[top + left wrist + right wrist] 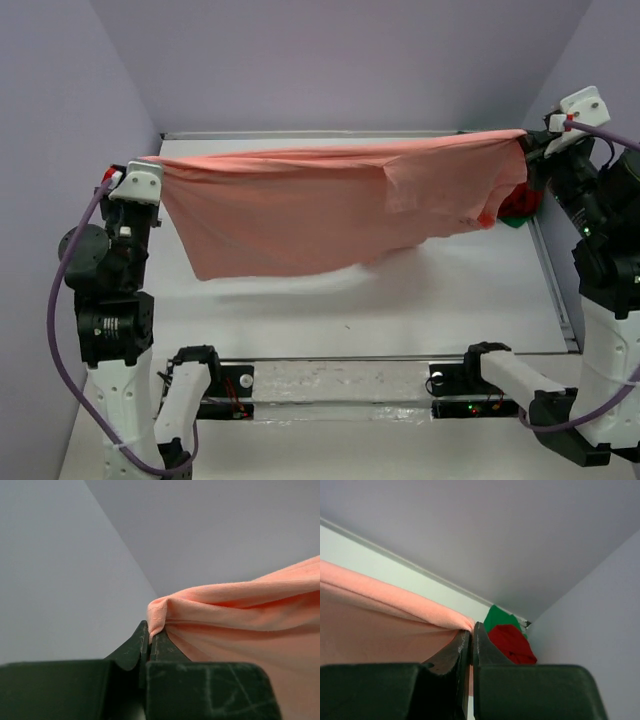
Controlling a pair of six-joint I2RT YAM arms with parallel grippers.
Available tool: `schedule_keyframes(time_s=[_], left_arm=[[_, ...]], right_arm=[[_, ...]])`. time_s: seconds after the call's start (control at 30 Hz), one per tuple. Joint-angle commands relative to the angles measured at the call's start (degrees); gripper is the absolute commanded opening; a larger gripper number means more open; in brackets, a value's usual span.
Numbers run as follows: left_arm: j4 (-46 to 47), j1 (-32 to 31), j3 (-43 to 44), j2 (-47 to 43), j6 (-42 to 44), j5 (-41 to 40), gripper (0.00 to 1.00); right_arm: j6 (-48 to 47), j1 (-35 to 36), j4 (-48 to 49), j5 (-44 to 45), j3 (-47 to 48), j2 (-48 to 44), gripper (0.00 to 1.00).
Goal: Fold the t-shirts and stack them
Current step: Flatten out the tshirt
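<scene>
- Jaws of the left gripper [148, 630] are pinched together on the left corner of the salmon-pink shirt [320, 205]. A small fold of hem pokes up between the fingertips.
- From that corner the salmon-pink shirt runs as a taut top edge across to the right. It is lifted off the table [400, 300], and the rest of the cloth hangs below the edge in a loose sheet.
- The shirt's lower hem dips lowest near its left end and rises toward the right. Right of its middle a flap overlaps the main sheet, possibly a sleeve, though the overhead view is too soft to be sure.
- At the shirt's right end the right gripper [471, 630] is closed tight on the other corner, the cloth caught between its two fingers.
- Just past that right corner, at the table's far right, lies the dark red shirt [512, 645], bunched in a heap.
- The green shirt [497, 617] sits against the dark red shirt on its far side, touching it and partly covered by it.
</scene>
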Motion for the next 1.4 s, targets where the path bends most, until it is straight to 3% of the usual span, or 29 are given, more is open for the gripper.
schedule_keyframes(time_s=[0.0,0.17,0.37,0.57,0.6,0.63,0.67,0.7,0.73,0.77,0.8,0.97,1.1,1.2,1.37], left_arm=[[0.55,1.39,9.54,3.64,-1.60,1.50,0.00],[3.53,1.39,12.64,10.51,-0.72,2.29,0.00],[10.65,1.31,4.03,20.86,0.68,1.50,0.00],[23.20,1.04,-1.61,34.75,0.42,-0.07,0.00],[24.70,0.69,-1.52,37.48,0.77,-1.82,0.00],[27.07,-0.53,-1.09,42.98,1.21,-5.58,0.11],[27.44,-1.32,-0.56,45.82,2.08,-6.92,0.17],[28.40,-2.20,1.01,50.20,4.09,-9.37,0.53],[30.58,-3.34,0.94,51.55,5.07,-11.92,0.80],[33.21,-4.48,0.07,52.61,5.78,-17.34,0.97],[35.33,-5.80,0.15,53.75,6.31,-18.87,0.99],[35.09,-10.02,0.76,50.69,9.29,-22.12,0.99],[30.00,-11.53,1.47,43.41,9.30,-23.11,0.99],[24.12,-11.96,0.33,36.22,8.16,-18.19,0.99],[11.03,-10.56,-7.47,27.76,7.54,-13.03,0.99]], right_arm=[[1.53,-2.43,2.62,2.71,7.31,2.90,0.00],[0.65,-2.43,3.40,3.24,13.57,13.96,0.00],[-0.67,-2.43,13.42,1.92,4.09,23.55,0.00],[-0.14,-2.43,16.86,-0.45,9.59,45.50,0.03],[0.29,-2.43,15.64,-0.80,12.22,49.02,0.27],[0.30,-2.43,13.71,-1.41,16.34,54.88,0.75],[0.30,-2.43,12.99,-1.94,17.69,56.85,0.97],[-0.14,-2.43,12.47,-2.47,18.22,58.01,1.00],[-0.49,-2.43,12.72,-2.74,17.44,58.71,1.00],[-0.67,-2.43,13.42,-2.48,16.39,58.72,1.00],[-0.93,-2.43,13.69,-2.21,15.69,58.63,1.00],[-1.11,-2.43,13.52,-4.22,6.92,51.27,1.00],[-0.67,-2.43,11.25,-4.76,0.40,39.40,1.00],[-0.67,-2.43,5.54,-5.90,-1.45,34.83,1.00],[-0.32,-2.43,-0.29,-10.20,-15.56,21.23,1.00]])
